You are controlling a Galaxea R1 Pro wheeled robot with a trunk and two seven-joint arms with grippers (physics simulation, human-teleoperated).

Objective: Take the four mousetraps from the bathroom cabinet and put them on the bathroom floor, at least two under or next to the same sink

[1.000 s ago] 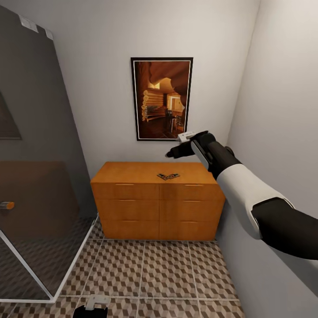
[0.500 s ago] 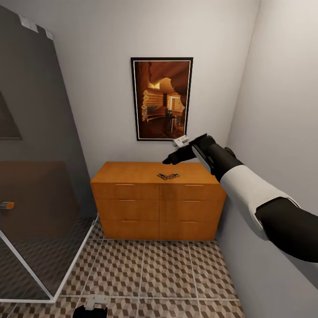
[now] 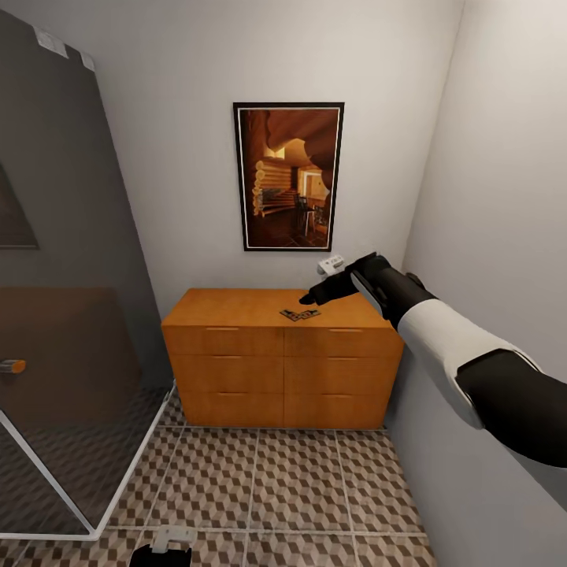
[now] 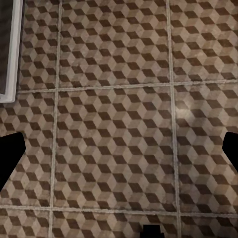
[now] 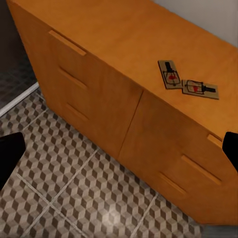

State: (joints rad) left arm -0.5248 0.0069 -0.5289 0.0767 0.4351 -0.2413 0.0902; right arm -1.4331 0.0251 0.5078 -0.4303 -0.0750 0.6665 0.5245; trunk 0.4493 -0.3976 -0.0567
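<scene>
In the head view the right arm enters from the lower right and reaches up and left across the frame, its white forearm leading to a black wrist. The right gripper [image 3: 309, 298] sits at centre right, above the back right part of the cabinet [image 3: 236, 307] top, pointing down and left toward the mousetraps [image 3: 300, 315]. From this angle the fingers merge into one dark shape, but in the right wrist view the two fingertips show as black patches at opposite edges of the frame, so the jaws stand wide apart with nothing between them. The left gripper [image 3: 161, 551] is low at the bottom edge of the head view, mostly cut off; in the left wrist view its fingertips likewise lie at the far edges over bare floor [image 4: 114, 129], spread and empty.

The traps lie on the cabinet top, right of centre. In the head view they are one small dark blur. The right wrist view resolves two traps [image 5: 187, 82], set at an angle and touching at a corner, each with a red spot and dark wire; whether more lie there cannot be told.

The cabinet shows two columns of three drawers, all closed. One framed picture [image 3: 288, 176] hangs on the wall above it. A glass shower panel [image 3: 63, 315] fills the left of the head view.
</scene>
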